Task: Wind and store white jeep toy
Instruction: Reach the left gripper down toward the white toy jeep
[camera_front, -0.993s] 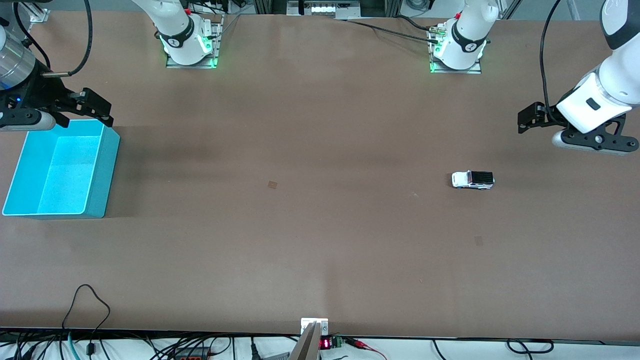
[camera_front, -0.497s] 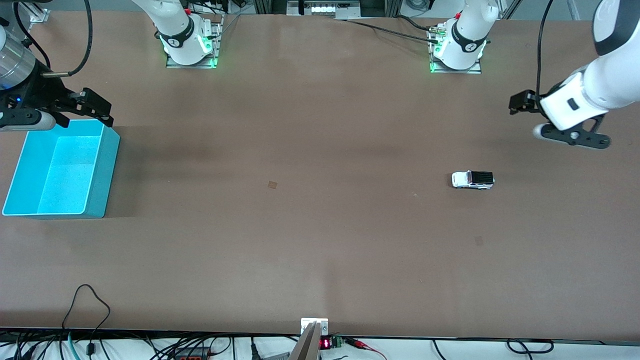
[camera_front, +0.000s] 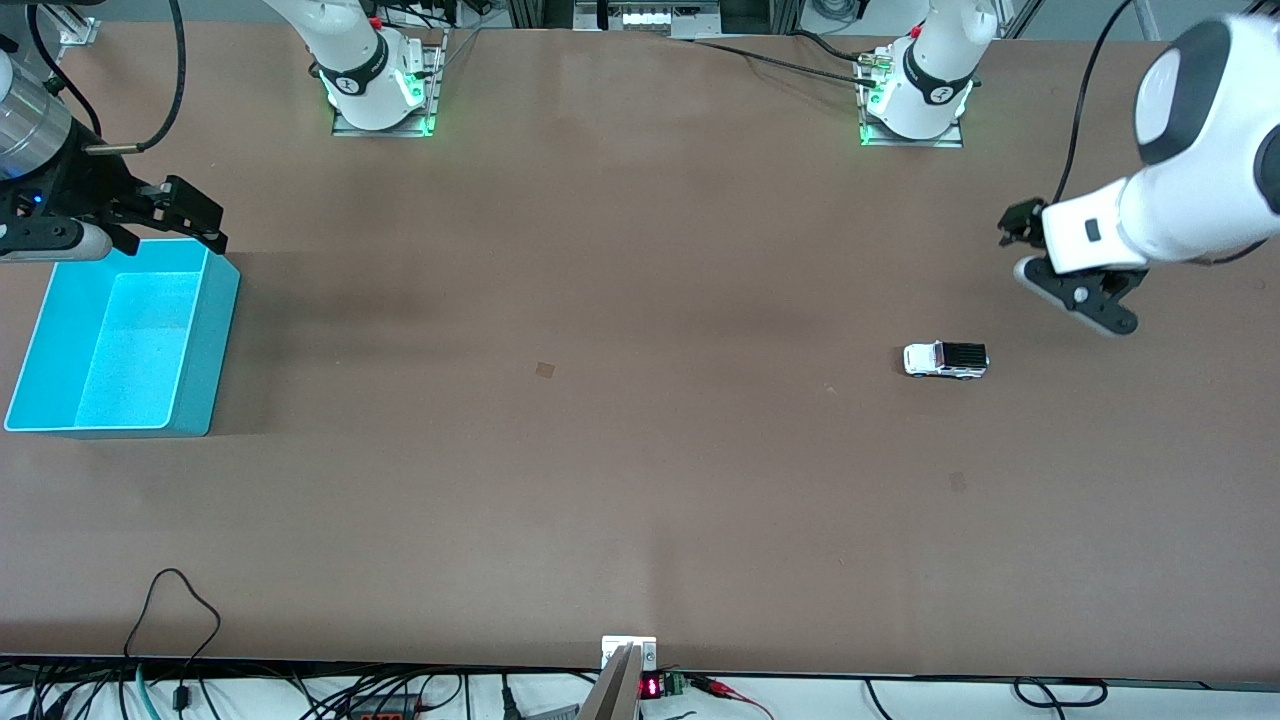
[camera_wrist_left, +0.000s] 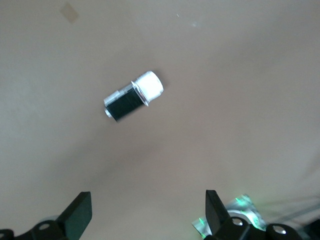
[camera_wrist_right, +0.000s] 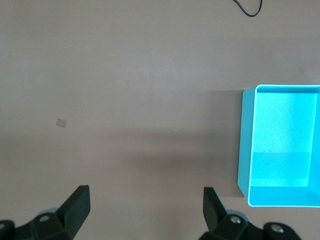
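Front view step: your left gripper (camera_front: 1012, 236), jaws wide, nears white jeep toy (camera_front: 945, 360); unwound.
Next: descend, pinch it.
Right gripper (camera_front: 190, 215): spread, empty, waits beside blue bin (camera_front: 222, 330).

My left gripper (camera_front: 1012, 232) hangs open at the frame's right, above the white jeep toy (camera_front: 945, 360). My right gripper (camera_front: 190, 215) waits open beside the blue bin (camera_front: 215, 340).

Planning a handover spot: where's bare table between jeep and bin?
Bare table runs from the bin to the jeep, and on toward the front camera. Busier at the ends: right gripper beside the bin, left gripper above table near the jeep.
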